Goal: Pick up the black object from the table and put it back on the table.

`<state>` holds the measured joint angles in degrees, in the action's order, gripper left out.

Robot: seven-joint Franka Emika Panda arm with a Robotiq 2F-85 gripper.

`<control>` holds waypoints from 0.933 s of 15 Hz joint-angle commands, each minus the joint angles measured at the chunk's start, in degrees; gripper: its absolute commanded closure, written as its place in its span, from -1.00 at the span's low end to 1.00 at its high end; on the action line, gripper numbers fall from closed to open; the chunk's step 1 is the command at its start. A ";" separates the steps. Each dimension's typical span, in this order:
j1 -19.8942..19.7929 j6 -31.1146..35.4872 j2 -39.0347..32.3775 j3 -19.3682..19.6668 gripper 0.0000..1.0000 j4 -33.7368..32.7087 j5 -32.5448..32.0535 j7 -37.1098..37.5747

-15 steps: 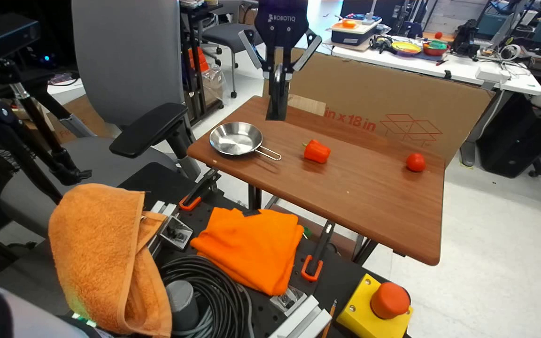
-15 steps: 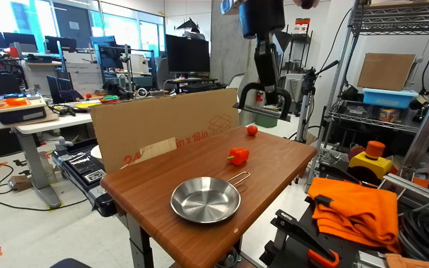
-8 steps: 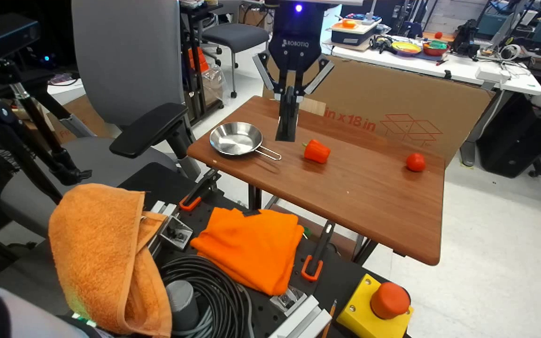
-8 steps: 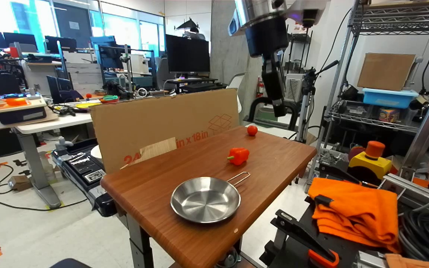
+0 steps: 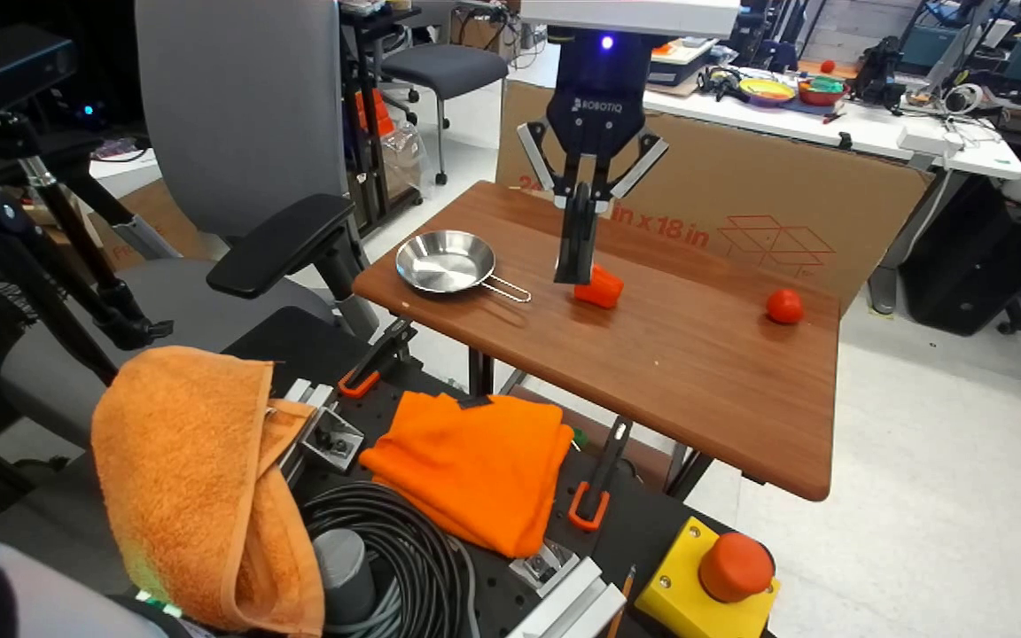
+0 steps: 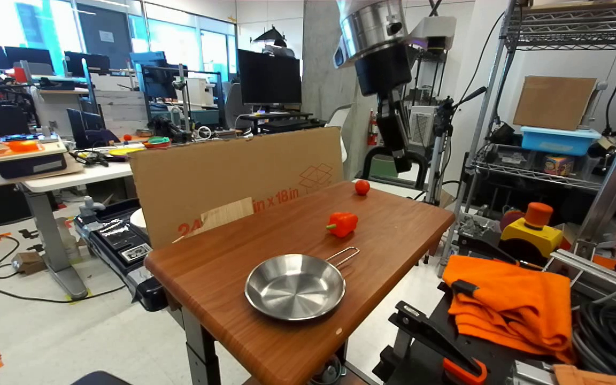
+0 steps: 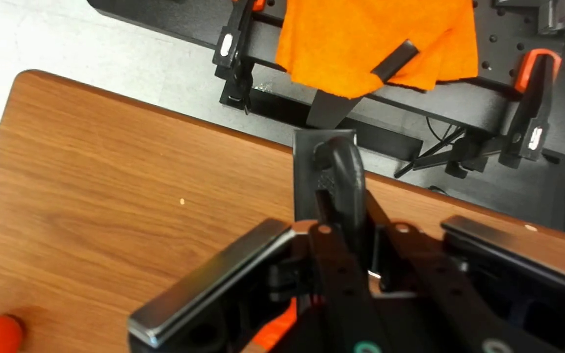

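Holding the black object [image 5: 575, 251] above the table [image 5: 697, 372], our gripper [image 6: 401, 160] clenched on it, we appear past the pick-up, the put-back now calling for a level descent and release, clear of the orange-red pepper [image 5: 603, 290] at five o'clock in an exterior view.

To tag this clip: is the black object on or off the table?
Off: the gripper holds the black object above the table, a gap showing between them in an exterior view.
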<state>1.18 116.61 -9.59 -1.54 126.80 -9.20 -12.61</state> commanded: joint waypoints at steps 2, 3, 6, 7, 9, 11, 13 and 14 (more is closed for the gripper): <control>-0.56 -2.79 -2.15 0.06 0.93 -4.40 -1.69 -4.53; -0.63 -2.93 -2.42 -0.06 0.93 -4.91 -1.83 -6.18; -1.16 -2.07 -3.14 -0.43 0.93 -5.51 -0.49 -12.38; -1.37 -1.92 -3.28 -0.46 0.93 -5.37 -0.15 -14.31; -1.65 -2.36 -3.98 -0.40 0.93 -5.67 -0.01 -16.93; -2.00 -3.04 -5.35 -0.17 0.93 -6.11 -0.33 -17.92; -2.52 -3.21 -6.41 -0.01 0.93 -6.25 -0.58 -18.37; -2.74 -3.11 -6.70 0.20 0.93 -6.37 -0.93 -17.64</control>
<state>-0.53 115.23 -14.37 -1.40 122.53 -9.73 -29.20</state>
